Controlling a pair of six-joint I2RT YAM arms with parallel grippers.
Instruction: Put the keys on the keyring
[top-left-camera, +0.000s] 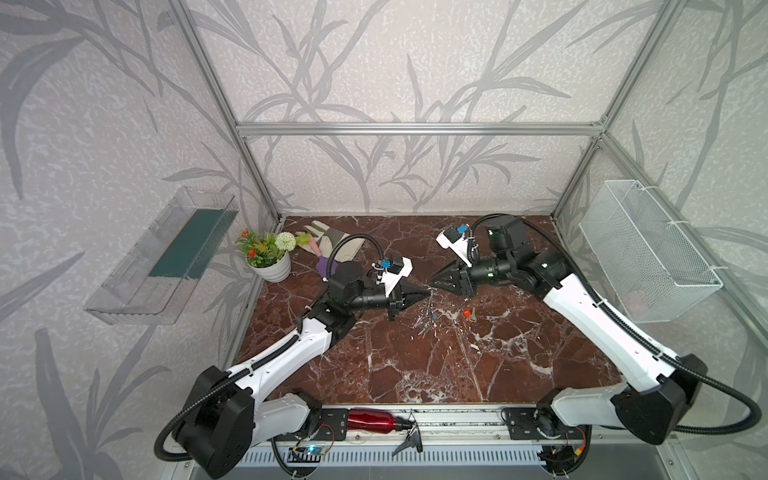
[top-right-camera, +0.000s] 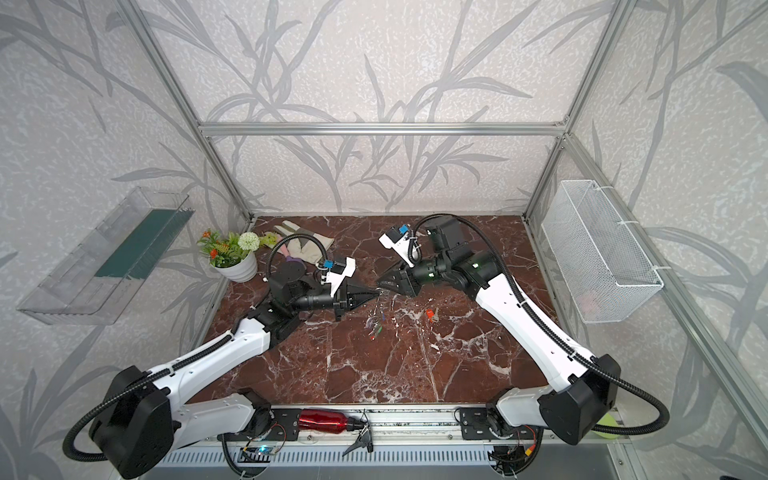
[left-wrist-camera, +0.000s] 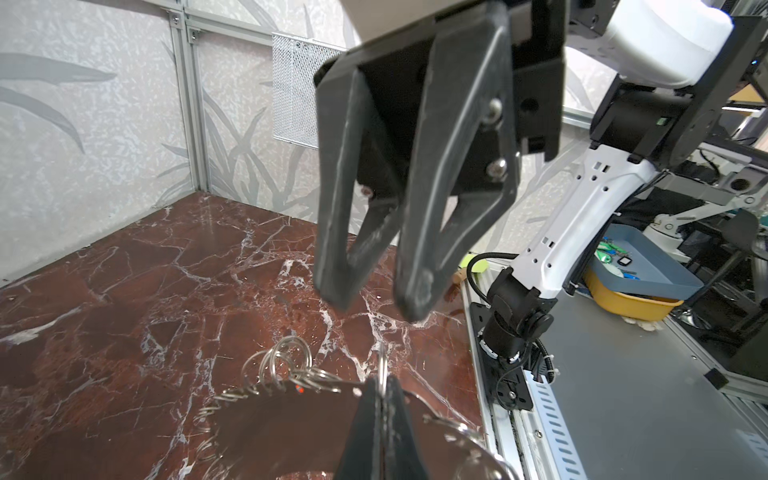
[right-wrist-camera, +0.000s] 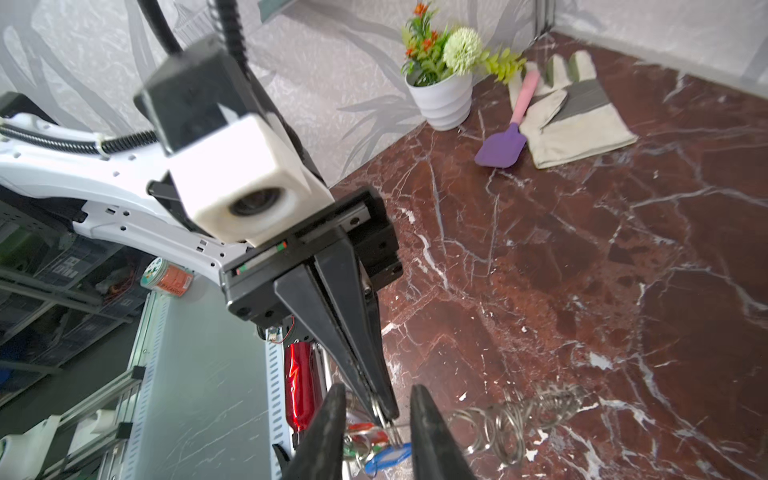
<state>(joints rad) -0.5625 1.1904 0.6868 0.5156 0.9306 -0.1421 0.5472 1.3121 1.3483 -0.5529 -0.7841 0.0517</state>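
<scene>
From above, the keyring (top-left-camera: 430, 307) at the left gripper (top-left-camera: 429, 292) is a small glinting tangle, and I can't tell its keys (top-left-camera: 423, 329) apart. The left wrist view cuts its plate off at the bottom edge. The right wrist view crops the fingers of the right gripper (right-wrist-camera: 378, 392), which half cover the coloured key tags.

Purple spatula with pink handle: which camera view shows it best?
The right wrist view: the purple spatula with pink handle lies whole and unblocked. In both top views it is small, partly behind the left arm. The left wrist view misses it.
</scene>
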